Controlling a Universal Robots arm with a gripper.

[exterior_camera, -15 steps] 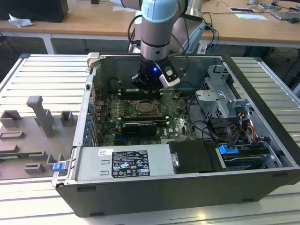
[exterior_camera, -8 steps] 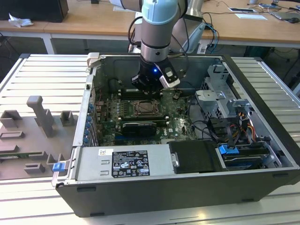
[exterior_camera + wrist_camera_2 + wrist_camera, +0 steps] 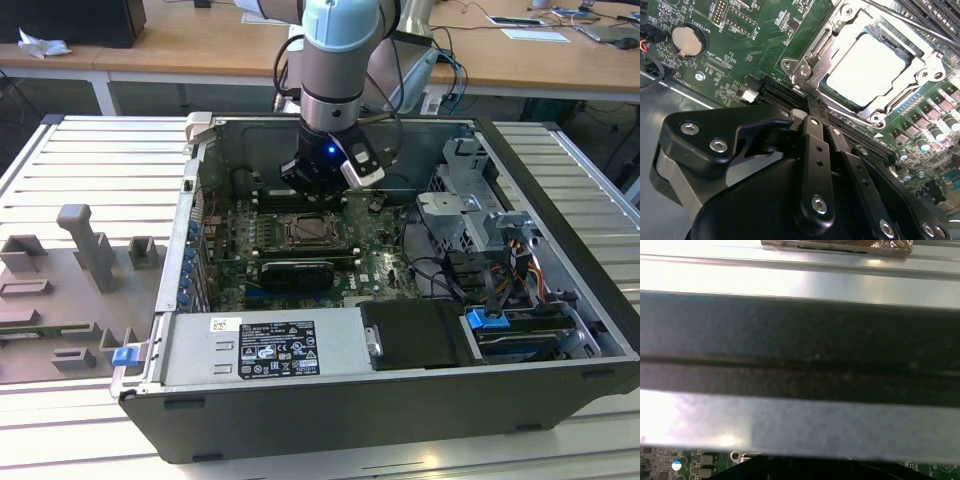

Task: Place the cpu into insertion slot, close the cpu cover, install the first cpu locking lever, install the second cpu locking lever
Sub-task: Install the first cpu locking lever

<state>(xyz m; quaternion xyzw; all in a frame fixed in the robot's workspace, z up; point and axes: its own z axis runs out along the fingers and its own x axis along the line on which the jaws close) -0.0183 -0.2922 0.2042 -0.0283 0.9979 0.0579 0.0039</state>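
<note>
The cpu point(image 3: 865, 67) lies flat in the insertion slot point(image 3: 312, 232), its pale metal face showing through the window of the cpu cover point(image 3: 826, 56). The silver cover lies down over the chip. A thin metal locking lever point(image 3: 920, 25) runs along the socket's far side. My gripper point(image 3: 806, 106) is shut with nothing between its black fingers, and its tip sits just off the socket's corner by the cover's hinge. In the exterior view the gripper point(image 3: 316, 185) hangs inside the open computer case, just behind the socket.
A black expansion card point(image 3: 295, 272) lies in front of the socket, and memory slots point(image 3: 935, 15) lie beyond it. A coin battery point(image 3: 685, 40) sits on the green board. The power supply point(image 3: 265, 345), the drive cage point(image 3: 480, 215) and the case wall point(image 3: 800, 340) hem in the board.
</note>
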